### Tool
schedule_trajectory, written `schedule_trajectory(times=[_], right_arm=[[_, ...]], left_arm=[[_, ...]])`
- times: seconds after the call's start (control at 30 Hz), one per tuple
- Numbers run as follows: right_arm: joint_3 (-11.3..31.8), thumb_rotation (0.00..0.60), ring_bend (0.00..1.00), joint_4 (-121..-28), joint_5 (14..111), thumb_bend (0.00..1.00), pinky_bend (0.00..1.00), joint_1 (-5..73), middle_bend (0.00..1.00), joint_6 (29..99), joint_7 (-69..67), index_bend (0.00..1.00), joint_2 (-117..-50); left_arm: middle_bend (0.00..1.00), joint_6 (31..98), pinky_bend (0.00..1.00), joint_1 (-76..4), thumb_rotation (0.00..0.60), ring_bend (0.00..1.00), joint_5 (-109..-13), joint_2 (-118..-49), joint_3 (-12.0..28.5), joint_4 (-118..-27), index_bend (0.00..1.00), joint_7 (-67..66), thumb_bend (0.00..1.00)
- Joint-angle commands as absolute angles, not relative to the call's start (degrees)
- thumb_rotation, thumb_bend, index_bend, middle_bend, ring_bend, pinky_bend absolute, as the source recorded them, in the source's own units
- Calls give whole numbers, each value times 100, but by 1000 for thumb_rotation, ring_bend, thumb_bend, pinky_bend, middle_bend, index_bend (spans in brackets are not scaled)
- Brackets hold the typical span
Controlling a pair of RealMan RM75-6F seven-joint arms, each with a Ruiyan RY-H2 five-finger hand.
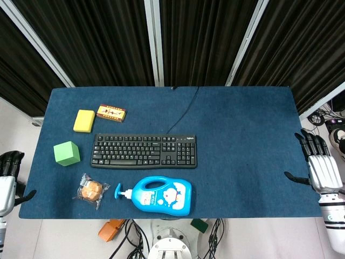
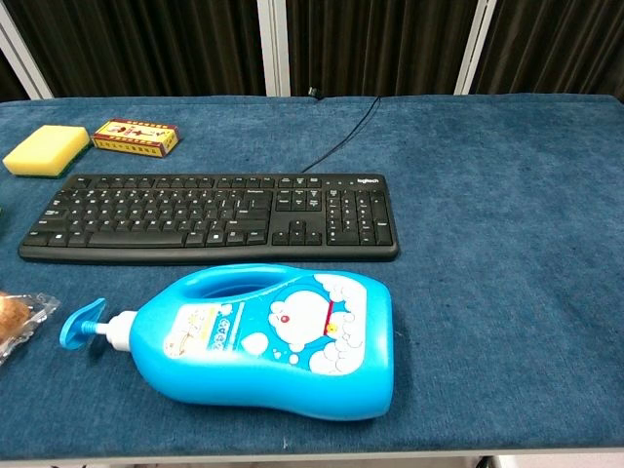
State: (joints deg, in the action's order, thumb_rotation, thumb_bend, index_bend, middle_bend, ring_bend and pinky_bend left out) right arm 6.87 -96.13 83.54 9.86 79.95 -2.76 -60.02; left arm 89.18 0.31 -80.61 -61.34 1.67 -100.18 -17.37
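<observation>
A black keyboard [image 1: 144,150] [image 2: 211,215] lies mid-table, its cable running to the far edge. In front of it a blue pump bottle [image 1: 161,196] [image 2: 273,339] lies on its side, pump pointing left. Left of the bottle sits a wrapped bun [image 1: 91,190] [image 2: 12,318]. A green cube [image 1: 66,153], a yellow sponge [image 1: 84,120] [image 2: 46,149] and a small red box [image 1: 111,112] [image 2: 136,136] lie at the left. My left hand [image 1: 8,178] hangs off the table's left edge, fingers apart, holding nothing. My right hand [image 1: 320,164] hovers at the right edge, fingers spread, empty.
The blue table cloth [image 1: 248,135] covers the whole table, with dark curtains behind. Cables and an orange object [image 1: 110,229] lie on the floor below the front edge. More cables [image 1: 326,116] sit off the right side.
</observation>
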Motion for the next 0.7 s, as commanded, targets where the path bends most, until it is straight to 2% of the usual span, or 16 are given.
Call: schedule_trajectory(times=[0.03,0.23,0.43,0.47,0.53,0.63,0.7], right_arm=[[685,600,0,-9628,8345,147,0,992,0,7984,-267,0,-6000],[679,600,0,-9654,8347,148,0,973,0,8019,-284,0,-5947],[656,600,0,-9667,8471,147,0,917,0,8176,-340,0,-5934],[645,600,0,-9669,8483,148,0,907,0,8190,-337,0,-5940],[628,600,0,-9683,8501,148,0,895,0,8206,-321,0,-5948],[596,600,0,-9718,8550,147,0,866,0,8254,-289,0,-5964],[578,600,0,-9730,8569,147,0,840,0,8291,-282,0,-5975]], left_arm=[[17,8909,0,26,600,0,-8072,-6144,170,-10006,61,-1713,82],[22,8838,0,-91,600,5,-8232,-6097,226,-10007,61,-1537,82],[91,8448,9,-694,600,70,-8547,-5995,571,-10155,61,-1550,82],[121,8240,44,-890,600,101,-8564,-5959,659,-10217,61,-1573,84],[205,7855,187,-1230,600,190,-8559,-5923,802,-10284,67,-1559,93],[379,7016,473,-1847,600,399,-8273,-5908,1050,-10367,90,-1514,147],[504,6332,662,-2300,600,576,-7901,-5932,1219,-10399,95,-1472,225]])
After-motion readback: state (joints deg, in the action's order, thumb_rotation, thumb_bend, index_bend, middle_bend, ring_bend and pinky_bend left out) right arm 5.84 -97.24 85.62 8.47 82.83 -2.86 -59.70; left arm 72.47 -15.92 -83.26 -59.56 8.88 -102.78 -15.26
